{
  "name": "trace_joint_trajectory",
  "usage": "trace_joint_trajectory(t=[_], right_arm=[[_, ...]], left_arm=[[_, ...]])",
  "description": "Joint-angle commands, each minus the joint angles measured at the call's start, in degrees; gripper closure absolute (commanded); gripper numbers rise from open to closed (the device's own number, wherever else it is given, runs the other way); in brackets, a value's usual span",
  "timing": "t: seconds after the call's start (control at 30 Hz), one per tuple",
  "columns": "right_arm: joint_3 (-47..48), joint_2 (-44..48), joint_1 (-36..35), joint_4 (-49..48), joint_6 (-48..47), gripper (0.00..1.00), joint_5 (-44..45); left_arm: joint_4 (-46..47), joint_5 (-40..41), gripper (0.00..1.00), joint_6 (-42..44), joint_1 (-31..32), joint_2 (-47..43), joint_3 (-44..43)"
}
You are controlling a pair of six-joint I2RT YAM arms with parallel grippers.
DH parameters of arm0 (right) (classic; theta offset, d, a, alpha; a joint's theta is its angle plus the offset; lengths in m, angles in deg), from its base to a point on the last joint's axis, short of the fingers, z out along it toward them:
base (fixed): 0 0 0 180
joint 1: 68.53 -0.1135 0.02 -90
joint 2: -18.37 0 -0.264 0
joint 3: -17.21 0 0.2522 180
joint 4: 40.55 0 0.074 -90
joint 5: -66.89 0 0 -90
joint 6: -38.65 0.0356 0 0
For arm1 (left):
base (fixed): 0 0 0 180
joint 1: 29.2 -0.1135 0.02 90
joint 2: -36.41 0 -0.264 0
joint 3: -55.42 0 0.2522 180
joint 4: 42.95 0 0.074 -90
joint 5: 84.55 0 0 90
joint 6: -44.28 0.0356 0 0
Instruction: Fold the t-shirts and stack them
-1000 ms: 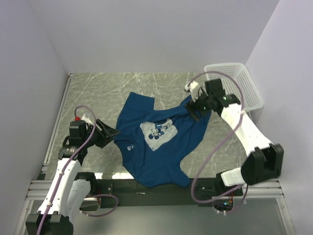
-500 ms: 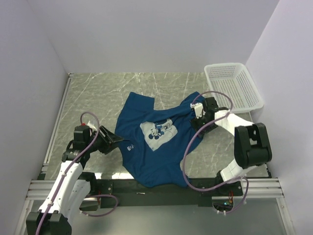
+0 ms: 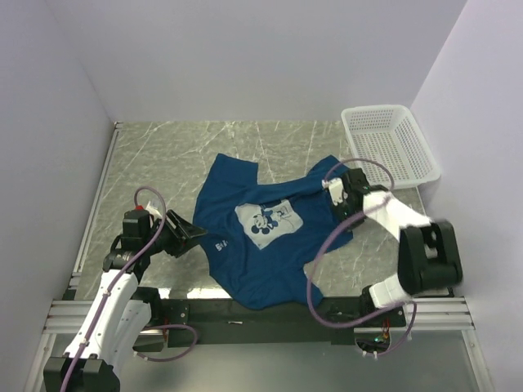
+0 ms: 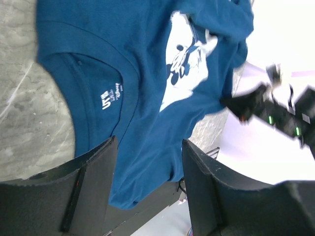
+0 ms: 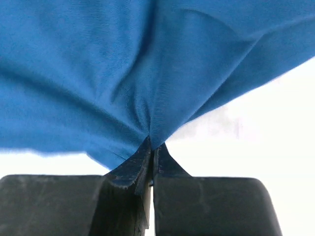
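So the dark blue t-shirt (image 3: 261, 245) is lying rumpled in the middle of the marble-look table (image 3: 163, 155), cartoon print facing up, with the collar and its white label pointing near-left. Its near edge droops onto the black rail at the front. The right gripper (image 5: 151, 157) is clamped tight on a little pinch of cloth at the shirt's right edge, and you can see the fabric bunching up right out of the closed fingers. The left gripper (image 4: 147, 142) sits just beside the collar with its fingers spread apart, holding nothing. The white mesh basket (image 3: 391, 140) is off in the far right corner, close beside the shirt.
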Motion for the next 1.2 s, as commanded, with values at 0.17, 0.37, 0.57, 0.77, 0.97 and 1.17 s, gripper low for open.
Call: trace_joint_trajectory(t=[0.17, 0.37, 0.57, 0.77, 0.97, 1.17], right_arm=[[-10.5, 32.6, 0.4, 27.9, -19.3, 0.84, 2.1], [-3.0, 43.0, 1.8, 30.7, -20.9, 0.25, -1.8], [-1.6, 31.1, 4.9, 16.3, -10.1, 0.13, -7.3], [1.8, 14.1, 6.2, 12.6, -10.2, 0.18, -22.5], [1.6, 13.9, 6.1, 9.4, -7.5, 0.18, -29.2], [-0.3, 16.4, 6.7, 8.2, -7.2, 0.18, -29.9]], left_arm=[[3.4, -2.0, 0.4, 0.4, 0.2, 0.6, -1.0], [4.1, -1.9, 0.4, 1.0, 0.3, 2.8, -2.0], [6.1, -0.4, 0.39, -0.2, 0.9, 5.3, -1.6], [8.0, 7.0, 0.39, -0.7, 7.4, 15.6, -3.1], [8.3, 19.4, 0.42, 0.9, 12.5, 31.8, -10.2], [2.7, 28.3, 0.53, 4.2, 14.4, 46.6, -20.1]])
